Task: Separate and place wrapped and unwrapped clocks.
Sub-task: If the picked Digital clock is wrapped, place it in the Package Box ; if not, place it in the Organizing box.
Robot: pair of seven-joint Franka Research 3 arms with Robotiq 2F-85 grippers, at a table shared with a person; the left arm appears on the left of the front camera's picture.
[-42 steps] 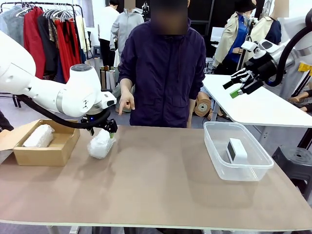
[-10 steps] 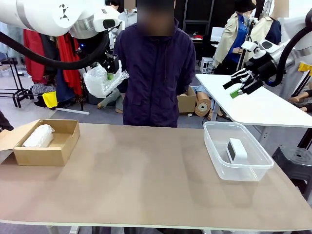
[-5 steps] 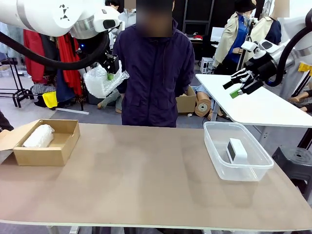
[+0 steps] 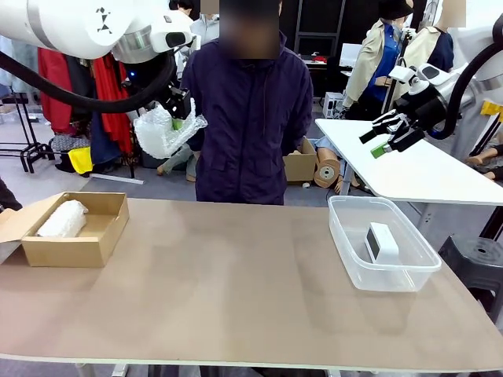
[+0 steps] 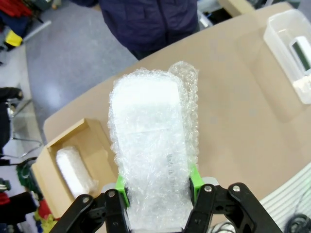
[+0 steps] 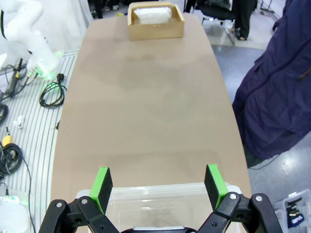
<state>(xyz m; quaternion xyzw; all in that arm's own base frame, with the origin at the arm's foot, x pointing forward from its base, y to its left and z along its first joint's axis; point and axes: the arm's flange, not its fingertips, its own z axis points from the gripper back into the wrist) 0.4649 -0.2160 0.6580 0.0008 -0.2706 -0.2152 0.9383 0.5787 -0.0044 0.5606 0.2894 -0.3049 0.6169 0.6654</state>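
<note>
Left gripper: up high over the table's far left, left gripper [image 4: 178, 114] has its green pads squeezed on both sides of a bubble-wrapped clock [image 4: 161, 130], so it's clamped on that one.
Held clock: hanging in the air in front of the person [image 4: 251, 118], well above the table [image 4: 236, 290]. In the left wrist view the wrapped clock [image 5: 153, 145] sticks straight out from between the pads, with a loose flap of wrap at its far end.
Box: cardboard box [image 4: 75, 232] sits at the table's left end, flap open. Second wrapped clock [image 4: 63, 219] lies inside it, also visible from the left wrist [image 5: 74, 170] and, tiny, from the right wrist [image 6: 152, 13].
Bin: clear plastic bin [image 4: 385, 271] on the right side of the table, well apart from the box.
Bare clock: white bare clock [image 4: 381, 242] stands in the bin, screen side facing left.
Right gripper: right gripper [image 4: 385, 140] is raised off to the right, above the bin, fingers spread wide and holding nothing. Its wrist view shows the pads [image 6: 101, 187] apart with the bin's rim [image 6: 160, 191] between them below.
Person: standing at the far side, middle.
</note>
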